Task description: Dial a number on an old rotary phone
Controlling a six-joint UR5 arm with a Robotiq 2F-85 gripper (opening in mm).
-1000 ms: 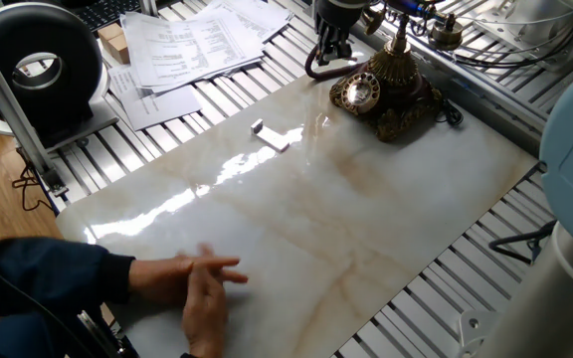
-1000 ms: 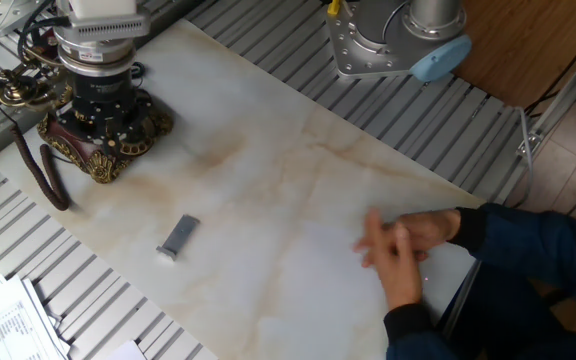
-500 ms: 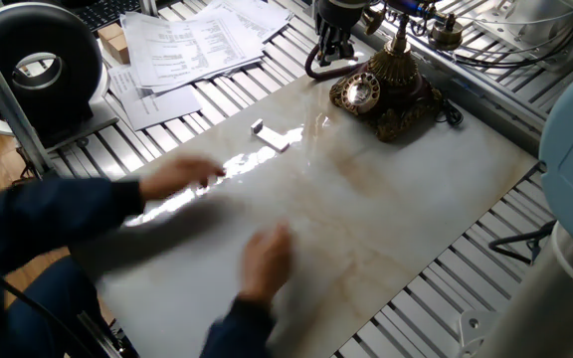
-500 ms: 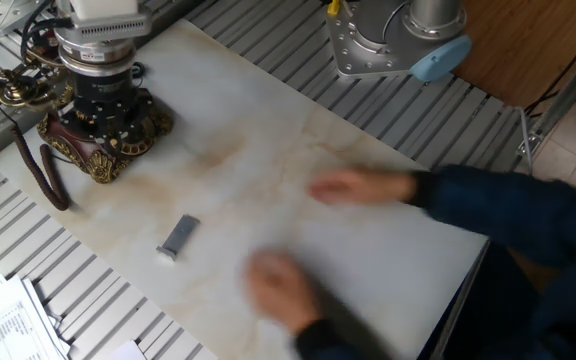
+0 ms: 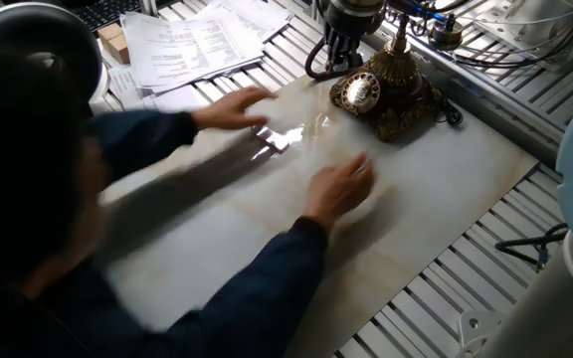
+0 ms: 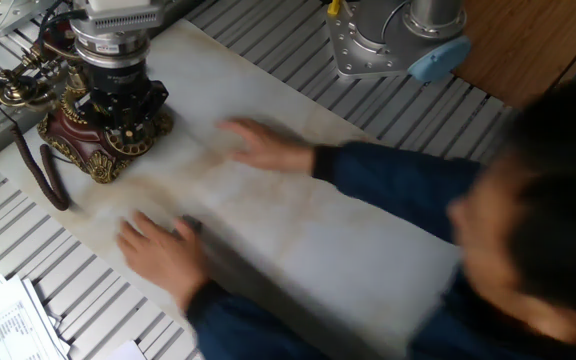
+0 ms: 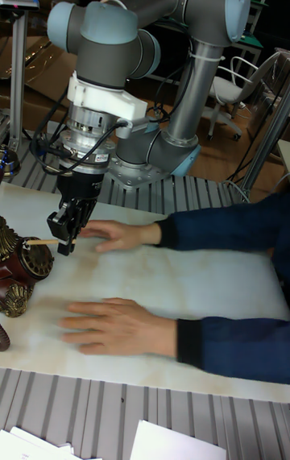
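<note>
The old rotary phone (image 5: 384, 97) stands at the far end of the marble slab, a dark carved base with its round brass dial (image 5: 360, 91) facing up. It also shows under the arm (image 6: 96, 142) and at the left edge (image 7: 19, 268). My gripper (image 7: 64, 244) hangs just beside and above the dial, fingers close together on a thin pale stick (image 7: 40, 242) that points at the phone. In the two fixed views the gripper (image 5: 343, 45) (image 6: 120, 100) covers part of the phone.
A person leans over the slab with both hands (image 5: 338, 189) (image 5: 235, 105) spread on it close to the phone, also seen as hands (image 7: 121, 325) (image 7: 113, 234). A dark curved cord (image 6: 48, 175) lies beside the phone. Papers (image 5: 192, 45) lie at the back.
The person has leaned in and slid both hands across the slab toward the phone, covering the small grey block. My gripper has shifted slightly sideways over the phone.
</note>
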